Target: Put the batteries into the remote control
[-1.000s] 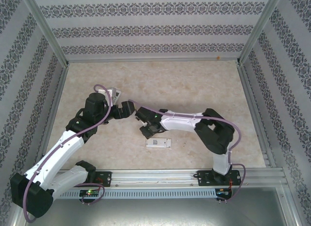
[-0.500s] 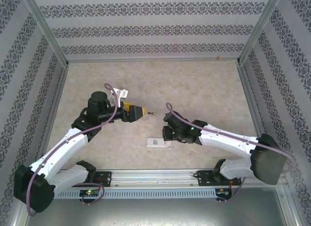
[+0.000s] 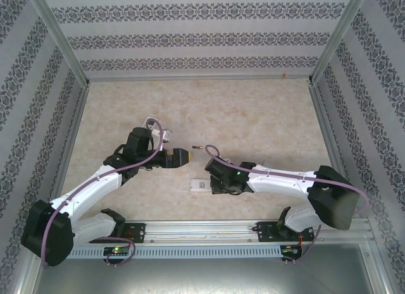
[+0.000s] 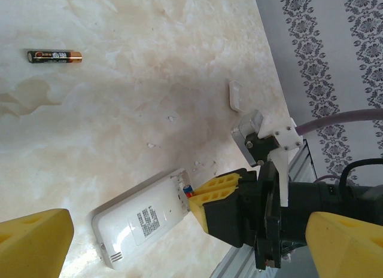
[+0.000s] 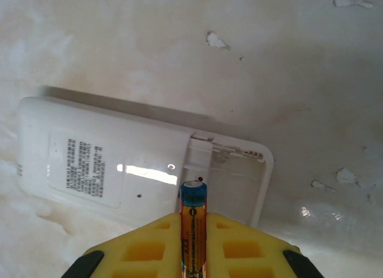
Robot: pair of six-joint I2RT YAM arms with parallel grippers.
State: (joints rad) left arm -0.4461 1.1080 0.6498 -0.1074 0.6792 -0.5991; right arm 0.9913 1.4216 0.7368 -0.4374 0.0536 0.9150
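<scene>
I can read no full word anywhere. The remote [image 5: 108,164] carries a printed label [image 5: 81,168] on its back: several lines of small dark type, too fine to make out. The gripped battery [image 5: 193,227] has dark print along its orange body. It seems to start "AAA"; the rest is illegible. The loose battery [image 4: 55,56] bears a strip of lettering, unreadable from the left wrist view.
</scene>
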